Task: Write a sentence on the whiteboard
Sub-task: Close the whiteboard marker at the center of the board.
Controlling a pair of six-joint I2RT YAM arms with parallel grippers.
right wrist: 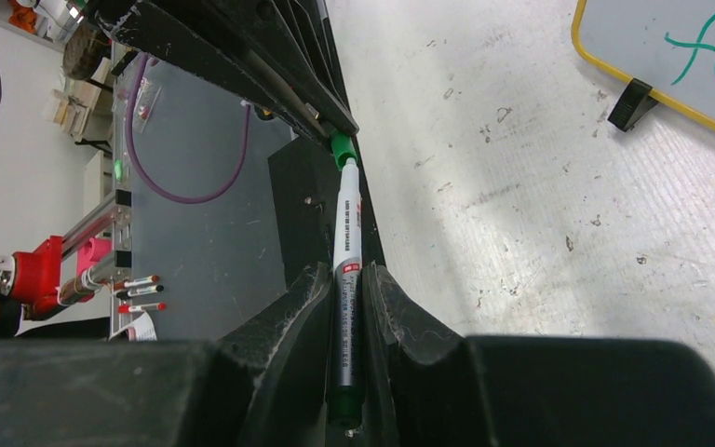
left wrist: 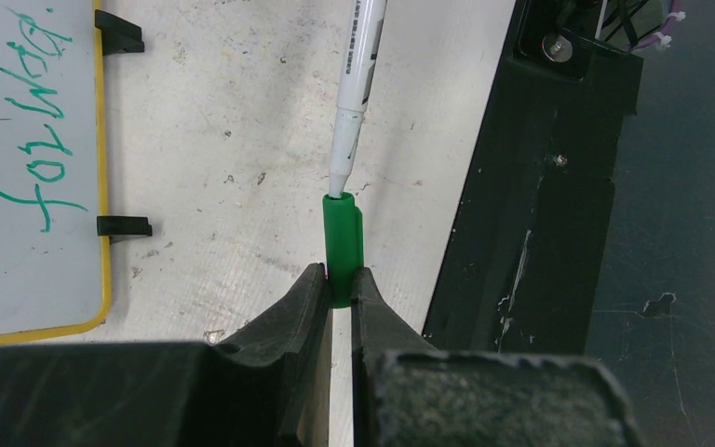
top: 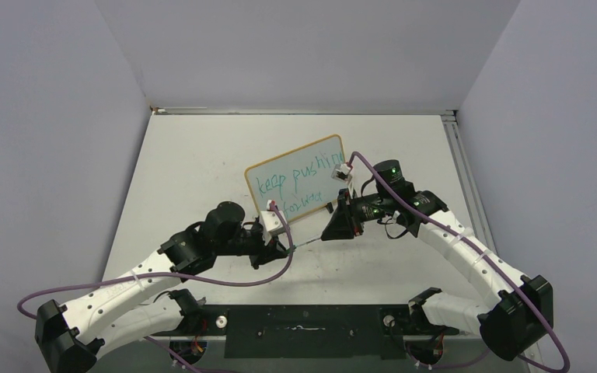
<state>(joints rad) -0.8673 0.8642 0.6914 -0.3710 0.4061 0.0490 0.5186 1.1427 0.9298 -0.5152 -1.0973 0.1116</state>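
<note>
Whiteboard is lying at an angle in the middle of the tabletop in the top view, carrying the sentence "keep pushing forward" in teal-green over two lines. Just on its near side, the left gripper and the right gripper are facing each other, with the marker bridging the gap between them.

In the left wrist view, the left gripper is clenching a green cap between its fingers, open end pointing away. The marker's nib is sitting right at the cap's mouth, only just entering it, and the barrel is leaning slightly off the cap's line. The whiteboard's corner, with the word "forward" and two black clip feet, is showing at the left.

In the right wrist view, the right gripper is grasping the marker around the rear of its barrel, with the nib end reaching the cap ahead.

Judging from this, the writing is looking finished and recapping is the step in hand. The next move is calling for correcting the slight lean, then pushing marker and cap straight together along one axis until the cap seats.
</note>
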